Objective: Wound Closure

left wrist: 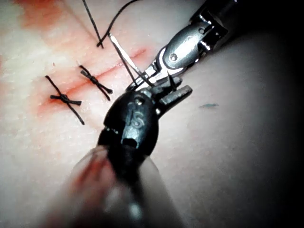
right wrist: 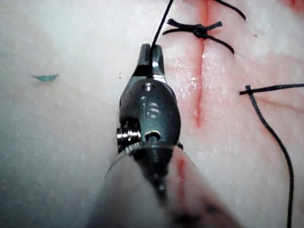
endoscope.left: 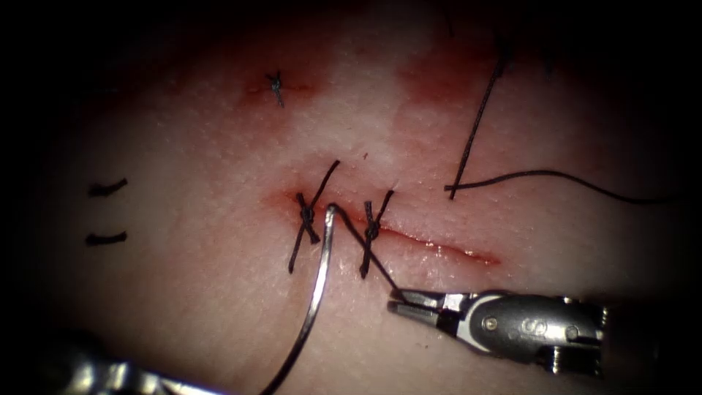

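The cut [endoscope.left: 439,249] runs across the tissue [endoscope.left: 205,292], with two knotted stitches [endoscope.left: 306,214] [endoscope.left: 371,230] on its left part. The curved needle [endoscope.left: 318,292] arcs up from the bottom edge. Its thread end sits over the cut between the two stitches, and I cannot tell if it touches the tissue. The thread [endoscope.left: 365,252] runs from that end to my right tool [endoscope.left: 398,301], shut on it below the cut. In the right wrist view, the right tool [right wrist: 151,52] grips the thread [right wrist: 161,19]. My left tool [left wrist: 173,92] holds the needle [left wrist: 123,54] near its other end.
A long loose thread [endoscope.left: 475,132] lies above the cut's right part, one strand trailing off right [endoscope.left: 585,181]. An older stitch [endoscope.left: 276,88] sits further up. Two short thread pieces [endoscope.left: 107,188] [endoscope.left: 106,238] lie at the left. Red fluid [endoscope.left: 439,73] stains the upper tissue.
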`<state>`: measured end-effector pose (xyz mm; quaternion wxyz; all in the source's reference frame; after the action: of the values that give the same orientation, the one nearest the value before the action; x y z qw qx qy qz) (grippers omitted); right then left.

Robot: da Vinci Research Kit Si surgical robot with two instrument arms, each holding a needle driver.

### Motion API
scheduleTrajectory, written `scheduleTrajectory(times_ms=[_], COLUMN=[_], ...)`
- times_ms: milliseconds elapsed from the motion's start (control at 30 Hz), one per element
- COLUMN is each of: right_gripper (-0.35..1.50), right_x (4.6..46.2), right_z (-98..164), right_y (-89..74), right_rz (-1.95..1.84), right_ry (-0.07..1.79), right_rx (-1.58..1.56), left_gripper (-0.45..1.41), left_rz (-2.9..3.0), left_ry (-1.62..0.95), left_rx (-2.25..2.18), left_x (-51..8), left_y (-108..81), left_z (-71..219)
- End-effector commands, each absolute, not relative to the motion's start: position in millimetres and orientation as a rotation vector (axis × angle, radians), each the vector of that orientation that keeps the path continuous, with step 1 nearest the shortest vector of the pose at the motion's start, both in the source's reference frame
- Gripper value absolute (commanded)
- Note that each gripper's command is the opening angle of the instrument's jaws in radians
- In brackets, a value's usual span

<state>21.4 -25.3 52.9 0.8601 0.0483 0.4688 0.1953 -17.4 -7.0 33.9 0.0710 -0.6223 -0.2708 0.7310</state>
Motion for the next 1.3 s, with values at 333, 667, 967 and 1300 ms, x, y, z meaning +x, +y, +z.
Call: scheduleTrajectory(times_ms=[333, 667, 967, 1300], right_gripper=[-0.35, -0.35, 1.13, 0.88], right_x=[22.3, 28.2, 25.0, 21.3], right_z=[48.3, 39.9, 42.0, 45.3], right_y=[-28.5, -33.2, -28.2, -25.1], right_rz=[0.706, 0.658, 0.52, 0.475], right_ry=[0.882, 0.893, 1.049, 0.926], right_rx=[0.28, 0.353, 0.179, 0.031], left_gripper=[-0.45, -0.45, -0.45, -0.45], left_rz=[2.223, 2.318, 2.345, 2.36], left_ry=[-0.729, -0.681, -0.608, -0.49], left_rx=[-1.788, -1.652, -1.523, -1.375], left_x=[-16.9, -16.3, -12.2, -10.2], left_y=[-6.1, -6.3, -4.5, -2.8], left_z=[37.0, 39.9, 40.0, 42.1])
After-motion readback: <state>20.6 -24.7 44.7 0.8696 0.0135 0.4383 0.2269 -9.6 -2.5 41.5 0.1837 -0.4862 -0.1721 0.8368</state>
